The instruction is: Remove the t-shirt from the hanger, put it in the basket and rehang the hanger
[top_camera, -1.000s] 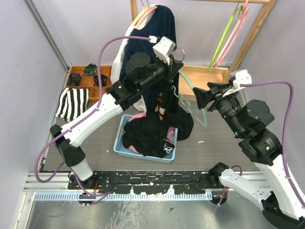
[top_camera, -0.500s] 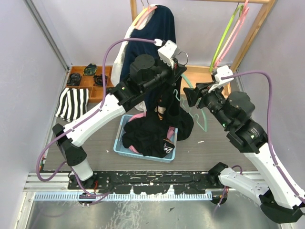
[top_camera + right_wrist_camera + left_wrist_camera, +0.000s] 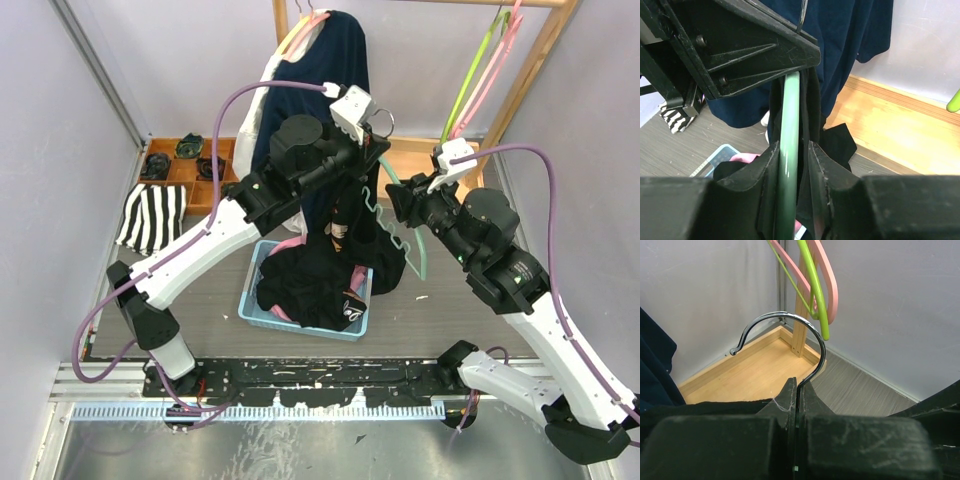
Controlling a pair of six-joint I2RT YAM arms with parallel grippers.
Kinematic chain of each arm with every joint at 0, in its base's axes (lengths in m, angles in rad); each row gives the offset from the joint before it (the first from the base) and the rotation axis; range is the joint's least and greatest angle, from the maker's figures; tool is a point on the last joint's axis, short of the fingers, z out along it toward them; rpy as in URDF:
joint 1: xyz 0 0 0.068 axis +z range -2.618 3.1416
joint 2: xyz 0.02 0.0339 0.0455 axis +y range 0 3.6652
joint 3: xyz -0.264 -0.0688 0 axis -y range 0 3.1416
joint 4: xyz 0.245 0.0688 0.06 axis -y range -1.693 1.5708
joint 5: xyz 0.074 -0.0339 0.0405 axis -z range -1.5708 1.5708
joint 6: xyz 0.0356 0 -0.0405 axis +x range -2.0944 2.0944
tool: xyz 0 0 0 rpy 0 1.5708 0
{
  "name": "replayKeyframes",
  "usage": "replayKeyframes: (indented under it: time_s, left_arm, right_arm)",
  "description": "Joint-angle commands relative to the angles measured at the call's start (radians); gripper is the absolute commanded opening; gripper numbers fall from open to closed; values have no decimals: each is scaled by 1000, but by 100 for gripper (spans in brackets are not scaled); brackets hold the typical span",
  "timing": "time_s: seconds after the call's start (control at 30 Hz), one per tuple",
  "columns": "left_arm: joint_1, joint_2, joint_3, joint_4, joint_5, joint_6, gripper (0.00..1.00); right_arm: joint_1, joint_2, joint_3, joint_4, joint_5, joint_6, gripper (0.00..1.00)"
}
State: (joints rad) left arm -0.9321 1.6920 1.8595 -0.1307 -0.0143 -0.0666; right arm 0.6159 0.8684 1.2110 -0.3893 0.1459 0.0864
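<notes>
T-shirt (image 3: 837,142), black, on green hanger (image 3: 790,112), left gripper (image 3: 796,390) clamped on hanger hook (image 3: 790,317), right gripper (image 3: 790,152) closed on hanger arm

- Pale lilac walls (image 3: 150,60) close in the space ahead of me and on both sides.
- A grey wood-grain tabletop (image 3: 440,320) spreads out below me.
- A light wooden rack frame (image 3: 530,70) stands at the back on its flat plank base (image 3: 440,155).
- The light is even and soft.
</notes>
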Motion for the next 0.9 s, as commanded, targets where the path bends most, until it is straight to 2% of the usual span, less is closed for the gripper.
replayKeyframes:
  time_s: [0.0,0.3,0.33,0.47,0.53,0.63,0.87]
  left_arm:
    - [-10,-62,-6,69,5,-1,0]
    - [-10,-66,-14,71,-2,0,0]
    - [-9,-68,-15,71,-1,1,4]
    - [-9,-77,-15,59,-2,10,36]
    - [-10,-88,-26,60,-8,14,46]
    - [-10,-123,-69,85,-17,17,54]
    - [-9,-237,-243,141,-47,4,60]
  right_arm:
    - [2,-15,4,46,-2,12,29]
    - [2,-25,11,49,26,6,1]
    - [2,-25,12,49,30,3,1]
    - [2,-28,18,51,45,-5,1]
    - [2,-33,18,57,50,-9,1]
    - [2,-38,16,69,59,-16,1]
    - [2,-47,21,83,64,-36,1]
